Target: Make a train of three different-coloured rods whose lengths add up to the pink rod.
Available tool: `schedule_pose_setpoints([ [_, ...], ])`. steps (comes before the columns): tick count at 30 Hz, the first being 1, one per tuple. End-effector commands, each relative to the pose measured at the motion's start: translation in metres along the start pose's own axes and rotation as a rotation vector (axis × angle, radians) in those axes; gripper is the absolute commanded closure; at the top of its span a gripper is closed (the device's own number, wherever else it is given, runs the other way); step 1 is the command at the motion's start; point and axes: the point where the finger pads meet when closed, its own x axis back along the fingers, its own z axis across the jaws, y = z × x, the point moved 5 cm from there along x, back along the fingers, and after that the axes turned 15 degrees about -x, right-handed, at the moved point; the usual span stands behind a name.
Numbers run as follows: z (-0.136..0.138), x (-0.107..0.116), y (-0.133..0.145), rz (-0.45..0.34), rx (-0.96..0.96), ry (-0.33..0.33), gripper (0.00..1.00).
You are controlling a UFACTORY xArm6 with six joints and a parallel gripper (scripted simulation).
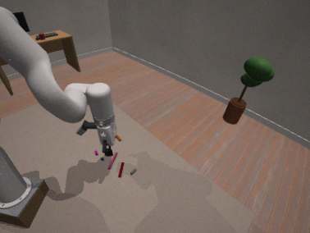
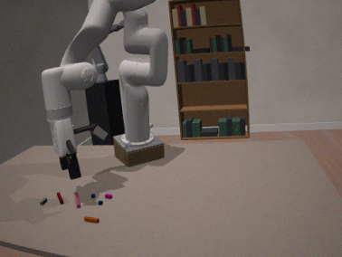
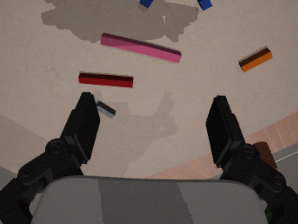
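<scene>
The pink rod lies flat on the mat. Beside it lie a red rod and a short grey rod. On its other side lie two blue rods, a magenta rod and an orange rod. All rods lie apart from each other. My gripper is open and empty, hanging above the mat over the rods.
The robot's base stands on the mat behind the rods. A bookshelf stands at the far wall. A potted plant and a wooden desk are far from the rods.
</scene>
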Motion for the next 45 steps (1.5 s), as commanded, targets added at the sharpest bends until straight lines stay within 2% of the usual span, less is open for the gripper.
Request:
schedule_pose_setpoints([
  [1,0.0,0.0,0.008,-0.009,-0.166,-0.013,0.0],
  [15,-0.005,-0.002,0.03,-0.011,-0.608,-0.011,0.0],
  [17,-0.005,-0.002,0.03,-0.011,-0.608,-0.011,0.0],
  [18,-0.006,-0.003,0.034,-0.012,-0.7,-0.01,0.0],
  [32,-0.013,-0.006,0.056,-0.014,-1.144,-0.007,0.0],
  [34,-0.013,-0.006,0.056,-0.014,-1.144,-0.007,0.0],
  [35,-0.015,-0.007,0.06,-0.014,-1.226,-0.006,0.0],
  [45,-0.021,-0.009,0.075,-0.015,-1.546,-0.003,0.0],
])
